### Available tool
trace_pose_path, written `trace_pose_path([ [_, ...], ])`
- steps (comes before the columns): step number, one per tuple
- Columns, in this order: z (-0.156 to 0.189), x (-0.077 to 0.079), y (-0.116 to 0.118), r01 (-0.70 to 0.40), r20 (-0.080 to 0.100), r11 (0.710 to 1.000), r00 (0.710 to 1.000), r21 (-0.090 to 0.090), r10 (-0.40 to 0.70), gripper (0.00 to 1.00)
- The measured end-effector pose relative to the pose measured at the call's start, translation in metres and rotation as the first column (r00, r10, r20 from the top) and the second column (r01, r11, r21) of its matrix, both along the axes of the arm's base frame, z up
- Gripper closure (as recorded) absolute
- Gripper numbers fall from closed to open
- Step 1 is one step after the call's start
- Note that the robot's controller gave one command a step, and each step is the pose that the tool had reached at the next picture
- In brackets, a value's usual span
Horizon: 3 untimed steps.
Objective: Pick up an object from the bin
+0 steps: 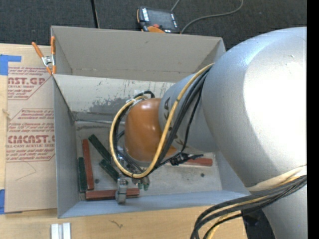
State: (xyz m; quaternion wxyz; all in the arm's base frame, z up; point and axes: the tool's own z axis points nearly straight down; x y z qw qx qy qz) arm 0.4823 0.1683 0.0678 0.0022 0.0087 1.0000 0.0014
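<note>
Gripper (130, 187) sits low in the bin (149, 91), lower centre of the frame, right at the near wall. The orange wrist cover (142, 128) and looped yellow cables (115, 133) hide most of it from me; I can't tell whether it is spread or closed, and I see nothing held.

A grey tip of it overlaps a red-brown flat bar (102, 195) lying along the near wall, lower left of centre. Touching or just above, can't say.

Left of that: another red-brown bar (87, 163) lying lengthwise, with a dark green bar (81, 176) just beside it at the left wall. Two more dark green bars (101, 151) lie slanted, left of the cover, their upper-left ends in plain view.

Right of centre a red-brown piece (200, 161) pokes out from under the arm (259, 113), mostly covered.
</note>
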Motion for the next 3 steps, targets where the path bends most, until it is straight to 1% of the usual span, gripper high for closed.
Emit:
trace_pose_path([
  [1,0.033,0.001,-0.008,0.082,-0.003,0.997,0.997,-0.002,-0.082,0.0],
  [2,0.032,-0.002,-0.007,0.179,-0.005,0.984,0.984,-0.003,-0.179,0.0],
  [3,0.001,-0.003,-0.001,0.268,-0.009,0.963,0.963,-0.004,-0.268,0.0],
])
